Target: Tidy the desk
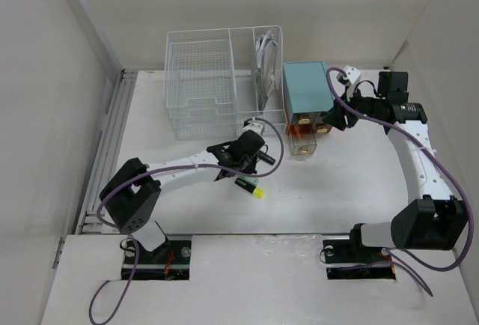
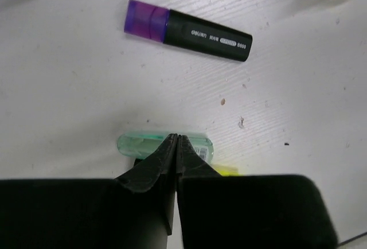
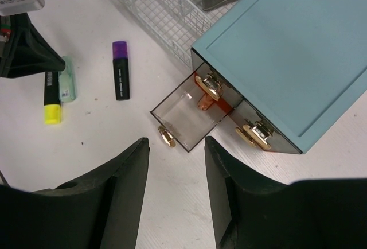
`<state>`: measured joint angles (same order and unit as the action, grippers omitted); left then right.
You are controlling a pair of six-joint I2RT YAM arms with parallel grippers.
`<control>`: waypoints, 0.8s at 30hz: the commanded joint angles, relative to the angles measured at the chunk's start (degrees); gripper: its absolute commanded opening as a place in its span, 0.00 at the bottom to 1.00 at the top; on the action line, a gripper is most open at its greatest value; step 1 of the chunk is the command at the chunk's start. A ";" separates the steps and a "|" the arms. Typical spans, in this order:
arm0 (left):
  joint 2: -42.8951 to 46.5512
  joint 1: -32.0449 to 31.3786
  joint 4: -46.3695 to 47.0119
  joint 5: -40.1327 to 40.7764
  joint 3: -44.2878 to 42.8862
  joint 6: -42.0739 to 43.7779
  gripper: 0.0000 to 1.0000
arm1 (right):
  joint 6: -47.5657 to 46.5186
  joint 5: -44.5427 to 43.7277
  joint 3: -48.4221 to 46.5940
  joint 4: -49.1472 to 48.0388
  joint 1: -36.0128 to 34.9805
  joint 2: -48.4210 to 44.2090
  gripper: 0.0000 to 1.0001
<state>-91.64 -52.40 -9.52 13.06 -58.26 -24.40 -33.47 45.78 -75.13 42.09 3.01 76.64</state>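
On the white desk (image 1: pixel 337 190) lie a black highlighter with a purple cap (image 2: pixel 186 30), a yellow-capped highlighter (image 3: pixel 51 97) and a pale green translucent tube (image 2: pixel 140 144). My left gripper (image 2: pixel 176 140) is shut, its tips just over the green tube with nothing visible between them. The yellow cap (image 2: pixel 226 171) peeks out beside the right finger. My right gripper (image 3: pixel 176 146) stands open above bare desk, high up to the right of a pulled-out clear drawer (image 3: pixel 186 111) with a gold knob (image 3: pixel 167 136).
The drawer belongs to a teal drawer box (image 1: pixel 305 87) at the back, right of centre. A white wire basket organizer (image 1: pixel 209 78) stands left of it, against the back wall. Pale walls close in the desk on both sides.
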 commanded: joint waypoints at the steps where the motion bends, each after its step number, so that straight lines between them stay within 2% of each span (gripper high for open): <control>1: 5.14 0.02 -0.68 -1.37 2.00 -5.55 0.00 | -1.33 2.21 -0.63 0.37 0.33 0.18 0.49; 6: 10.23 0.02 0.64 0.91 7.00 -18.71 0.00 | -1.33 2.74 -0.63 0.37 0.33 0.18 0.50; 9: 10.95 0.02 -0.49 4.16 7.02 -25.32 0.02 | -1.33 3.26 -0.63 0.89 0.33 0.18 0.50; 11: 10.34 -0.68 -2.52 7.13 7.02 -32.78 0.03 | -1.33 3.26 -0.63 0.89 0.86 0.18 0.50; 16: 3.85 -0.68 -7.34 9.35 4.93 -44.75 0.19 | -1.33 3.79 -0.63 0.89 1.39 0.18 0.50; 18: -0.29 -0.68 -10.51 9.97 3.42 -48.78 0.19 | -1.85 4.32 -0.63 1.42 1.39 0.18 0.50; 21: -2.75 -0.68 -11.05 9.97 2.71 -51.00 0.32 | -1.86 4.32 -0.63 1.42 1.92 0.18 0.50; 22: -2.76 -1.21 -11.05 10.58 2.71 -51.88 0.39 | -1.86 4.84 -0.63 1.42 1.92 0.18 0.50; 24: -2.06 -1.21 -11.05 11.54 3.33 -53.64 0.42 | -2.38 4.85 -0.63 1.94 1.92 0.18 0.50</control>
<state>-95.20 -53.15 -17.08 21.71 -53.82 -72.29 -34.33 48.16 -75.13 43.46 4.47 76.64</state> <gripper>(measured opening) 0.414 0.503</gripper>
